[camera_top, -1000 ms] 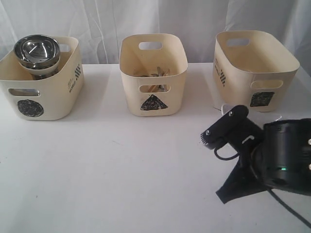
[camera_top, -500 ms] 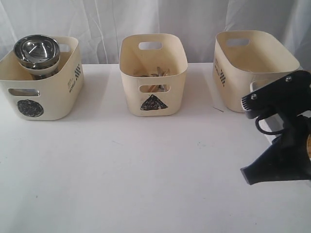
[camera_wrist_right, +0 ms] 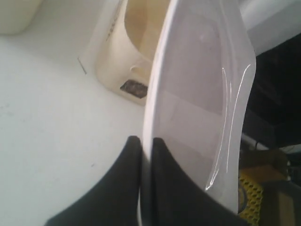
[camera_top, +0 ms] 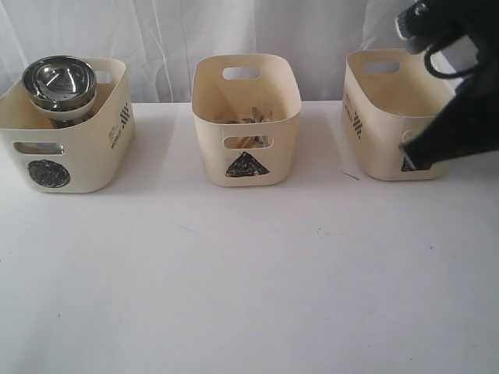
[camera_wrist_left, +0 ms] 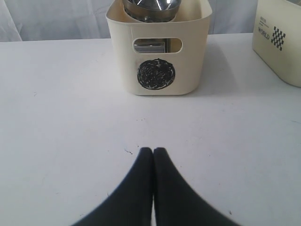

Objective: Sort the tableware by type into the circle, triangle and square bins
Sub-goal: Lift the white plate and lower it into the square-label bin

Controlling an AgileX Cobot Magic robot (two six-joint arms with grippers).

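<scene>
My right gripper is shut on the rim of the large white squarish plate, which stands on edge in the air beside the square bin. In the exterior view the black right arm covers that bin's right side, and the right gripper is high over the table. Nested steel bowls sit in the circle bin. Chopsticks and steel cutlery lie in the triangle bin. My left gripper is shut and empty over bare table, facing the circle bin.
The three cream bins stand in a row along the back of the white table, before a white curtain. Dark equipment and something yellow lie past the table's right edge.
The right arm rose from the table's front right, up and back to the square bin, carrying the plate. The left gripper is out of the exterior view throughout.
</scene>
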